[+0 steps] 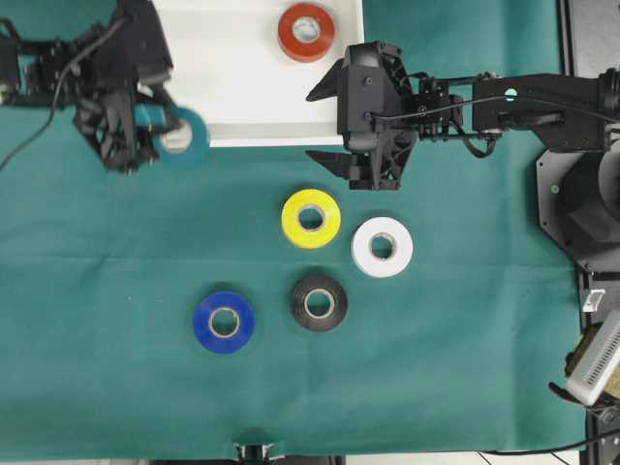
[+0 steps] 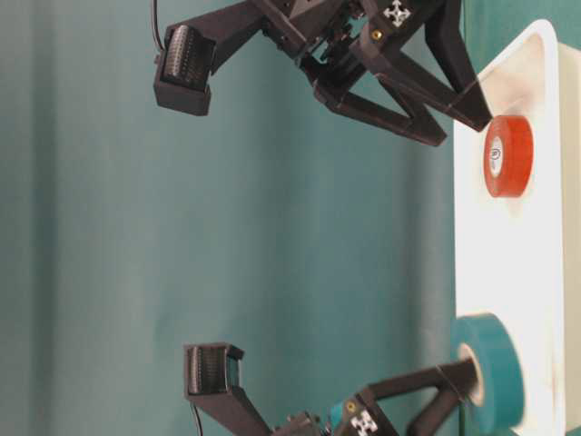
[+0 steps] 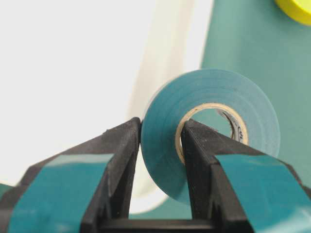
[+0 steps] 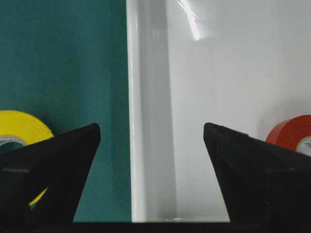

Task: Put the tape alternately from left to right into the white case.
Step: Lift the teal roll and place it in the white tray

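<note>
Teal roll (image 1: 182,136) sits clenched in the left pincer (image 1: 167,133) at the upper left of the overhead view, one finger through its core, just off the white case (image 1: 242,107)'s lower left corner; the case lies up and right of it; the right pincer (image 1: 326,124) hangs released over the case's lower right edge, red-orange roll (image 1: 306,31) already inside.
</note>
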